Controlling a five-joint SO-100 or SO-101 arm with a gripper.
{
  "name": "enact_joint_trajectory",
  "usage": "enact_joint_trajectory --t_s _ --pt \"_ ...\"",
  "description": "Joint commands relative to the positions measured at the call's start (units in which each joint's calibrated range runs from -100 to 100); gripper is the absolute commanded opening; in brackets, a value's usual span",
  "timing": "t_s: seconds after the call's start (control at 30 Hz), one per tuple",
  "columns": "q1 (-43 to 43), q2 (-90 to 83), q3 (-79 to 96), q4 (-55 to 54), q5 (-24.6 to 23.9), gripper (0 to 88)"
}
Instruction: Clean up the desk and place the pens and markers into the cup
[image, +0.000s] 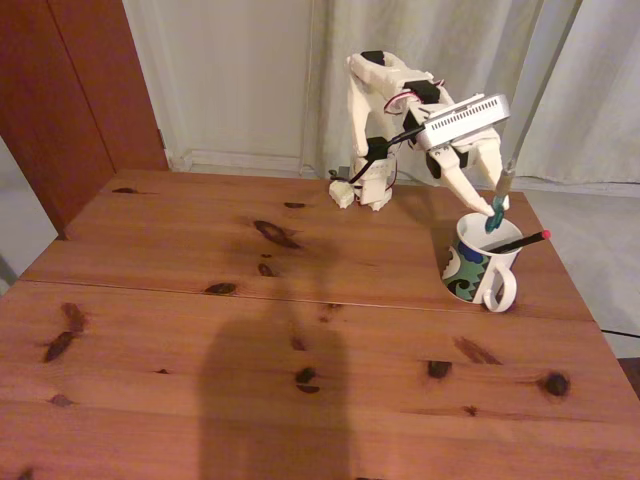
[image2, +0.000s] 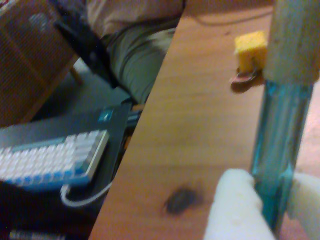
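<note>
Near the right edge of the reddish-brown knotty pine desk (image: 250, 340), the white two-finger gripper (image: 493, 212) is clasping a thin teal-green pen (image2: 277, 155) upright over the patterned white ceramic cup (image: 478, 268), where a red-tipped black pen (image: 522, 241) is leaning.

Knotty wooden desk (image: 200, 330) bears patterned cup (image: 470, 268).

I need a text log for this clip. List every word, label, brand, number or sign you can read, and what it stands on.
No text reads in either view.
The cup: coloured pattern only, no letters legible.
The keyboard beside the desk: key legends too blurred to read.
The teal pen in the gripper: no print visible.
</note>
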Motion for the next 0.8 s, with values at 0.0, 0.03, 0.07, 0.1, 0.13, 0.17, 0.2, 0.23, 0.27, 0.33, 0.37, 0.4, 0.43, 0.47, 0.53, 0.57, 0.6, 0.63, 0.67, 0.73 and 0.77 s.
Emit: enact_joint_trajectory --t_s 0.0,0.03,0.07,0.1,0.13,0.17,0.2,0.23,0.27,0.33,0.37,0.4,0.43,0.47,0.53,0.57,0.6,0.63,0.67,0.73,0.77 --pt "-1.0 -3.9 1.1 -1.7 -0.2 0.8" --pt "-1.3 -4.3 1.6 -1.7 -0.2 0.8" --pt "-1.3 -4.4 2.0 -1.8 -0.2 0.8" --pt "-1.3 -4.5 2.2 -1.8 -0.2 0.8" --pt "-1.3 -4.5 2.3 -1.8 -0.2 0.8" --pt "-1.3 -4.4 2.4 -1.8 -0.2 0.8" --pt "-1.3 -4.3 2.5 -1.8 -0.2 0.8" --pt "-1.3 -4.1 2.5 -1.8 -0.2 0.8" --pt "-1.3 -4.1 2.8 -1.8 -0.2 0.8" --pt "-1.3 -4.0 3.6 -1.8 -0.2 0.8" --pt "-1.2 -3.9 4.0 -1.8 -0.2 0.8" --pt "-1.2 -3.9 4.5 -1.8 -0.2 0.8" --pt "-1.2 -3.9 5.1 -1.8 -0.2 0.8" --pt "-1.2 -3.9 5.8 -1.8 -0.2 0.8" --pt "-1.2 -4.2 7.2 -1.8 -0.2 0.8" --pt "-1.3 -4.3 8.1 -1.8 -0.2 0.8" --pt "-1.3 -4.6 9.0 -1.8 -0.2 0.8" --pt "-1.3 -4.6 9.8 -1.8 -0.2 0.8" --pt "-1.4 -4.7 10.6 -1.8 -0.2 0.8" --pt "-2.1 -4.7 11.7 -1.9 -0.2 0.8" --pt "-2.4 -4.7 12.2 -1.9 -0.2 0.8"
